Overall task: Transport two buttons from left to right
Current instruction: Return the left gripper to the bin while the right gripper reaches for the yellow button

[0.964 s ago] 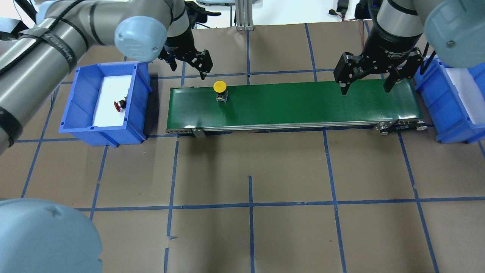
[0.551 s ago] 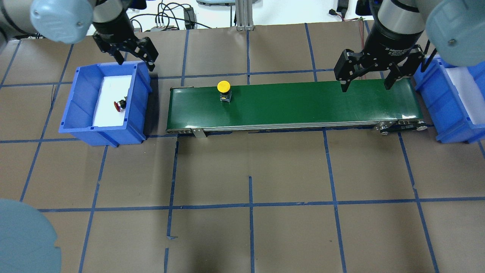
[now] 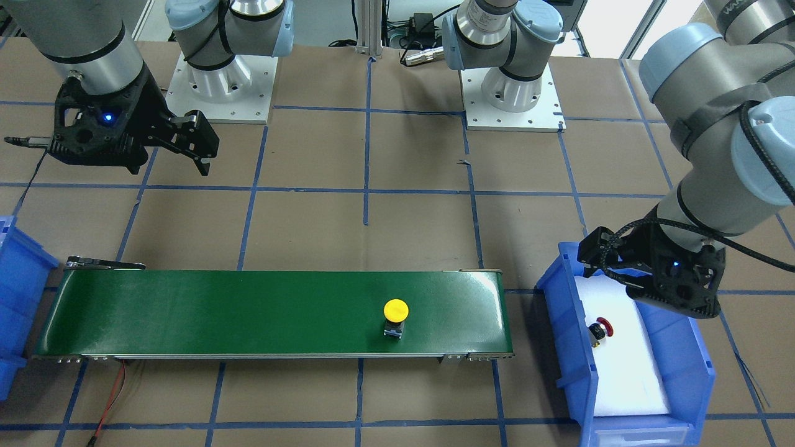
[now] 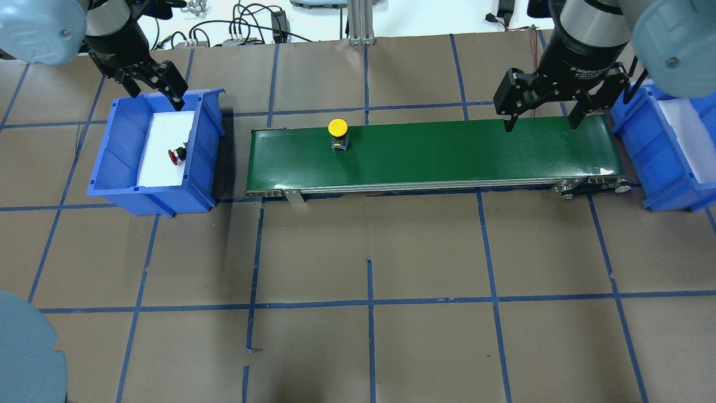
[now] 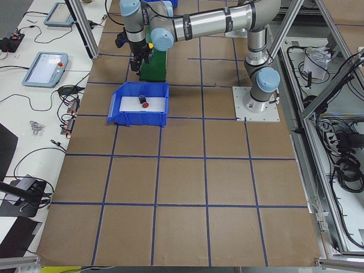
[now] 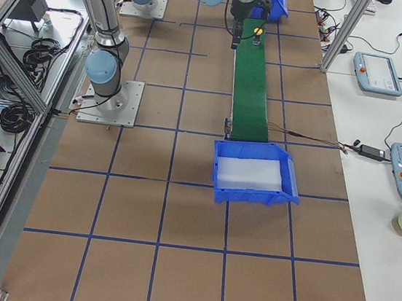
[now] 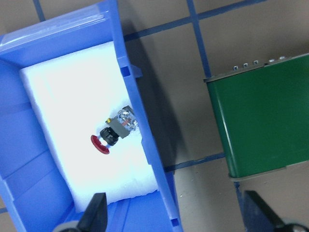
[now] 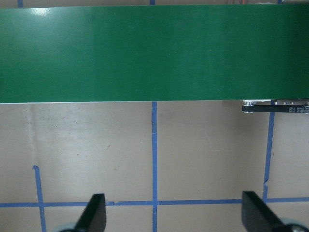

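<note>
The left tool hangs over the far rim of the left blue bin, upper left of the overhead view. It is spread wide and grips nothing. Its place suggests it is lining up to go down for the red button, which lies on its side on the white foam pad inside that bin. The yellow button stands upright, cap up, on the green belt, toward the belt's left end in that view. It is set there, I judge, so the belt can take it across. The right tool waits at the upper right, above the belt's other end and just beside the right blue bin. It is also wide open and empty, probably posted to receive

The left wrist view gives what the overhead cannot. The red cap points to the frame's lower left, the metal end to the upper right, close to the bin wall, with the fingers far apart at the bottom edge. The right wrist view shows only bare belt and desk, so the yellow button is not under that tool. The right-side view looks into the right bin's white lining, which the overhead crops
</note>
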Action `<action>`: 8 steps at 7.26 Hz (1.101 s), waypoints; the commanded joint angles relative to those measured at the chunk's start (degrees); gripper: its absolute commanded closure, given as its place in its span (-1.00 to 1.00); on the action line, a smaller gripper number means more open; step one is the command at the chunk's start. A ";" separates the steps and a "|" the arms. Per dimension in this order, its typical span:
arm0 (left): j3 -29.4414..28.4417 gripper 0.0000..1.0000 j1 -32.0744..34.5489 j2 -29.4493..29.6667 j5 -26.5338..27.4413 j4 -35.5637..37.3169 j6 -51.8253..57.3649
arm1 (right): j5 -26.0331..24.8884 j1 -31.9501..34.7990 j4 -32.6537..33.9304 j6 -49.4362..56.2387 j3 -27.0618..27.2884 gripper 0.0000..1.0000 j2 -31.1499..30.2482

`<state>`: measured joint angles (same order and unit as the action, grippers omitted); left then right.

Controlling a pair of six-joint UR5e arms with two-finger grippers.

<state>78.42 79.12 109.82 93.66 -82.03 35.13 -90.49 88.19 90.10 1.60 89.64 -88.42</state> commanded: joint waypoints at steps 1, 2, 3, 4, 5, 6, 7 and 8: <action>0.24 -1.00 -4.57 1.53 -0.23 1.78 20.42 | -0.21 0.05 0.60 -0.19 -0.07 -1.00 0.00; 0.24 -1.00 -5.55 2.67 -1.10 4.39 29.30 | -0.22 0.05 2.52 -0.19 0.01 -1.00 0.35; 0.33 -1.00 -5.38 4.33 -3.38 7.38 35.39 | -0.22 0.05 3.24 -0.10 0.01 -1.00 0.44; 0.33 -1.00 -4.42 5.83 -4.01 7.93 44.15 | -0.22 0.05 3.24 0.25 0.10 -1.00 0.52; 0.33 -1.00 -4.33 6.54 -6.02 8.02 52.33 | -0.04 0.14 3.07 0.34 0.28 -1.00 0.52; 0.33 -1.00 -4.33 7.33 -6.47 8.02 53.46 | 0.40 0.14 2.98 0.60 0.45 -1.00 0.61; 0.33 -1.00 -4.33 8.03 -6.48 8.02 55.03 | 0.75 0.58 3.07 0.43 0.54 -1.00 1.74; 0.85 -1.00 -4.50 8.56 -6.21 8.02 58.88 | 0.75 2.32 4.98 0.43 0.02 -1.00 3.41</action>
<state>78.88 74.73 117.58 87.41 -74.04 89.88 -89.92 89.00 93.58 2.04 89.98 -86.69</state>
